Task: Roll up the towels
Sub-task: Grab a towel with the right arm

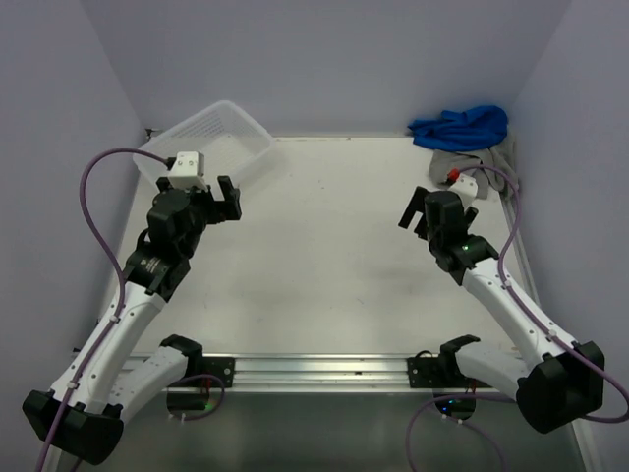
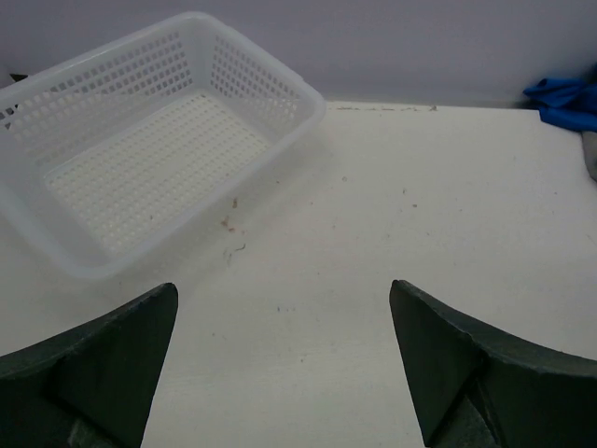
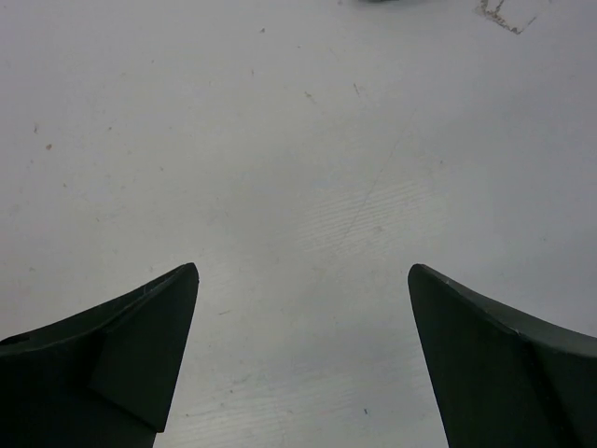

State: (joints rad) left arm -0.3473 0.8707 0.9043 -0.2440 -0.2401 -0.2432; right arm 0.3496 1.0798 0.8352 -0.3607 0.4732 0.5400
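Left wrist: basket (image 2: pixel 247 70) beyond left claw (image 2: pixel 283 287)

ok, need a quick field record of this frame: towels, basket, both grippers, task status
blue towel: bunched, unrolled, far right corner against the wall
grey towel: crumpled, unrolled, just in front of the blue one and apparently touching it
basket: far left corner, nothing in it
left gripper: open, holding nothing, over the table near the basket
right gripper: open, holding nothing, over the table short of the towels
task status: neither towel gripped or rolled yet
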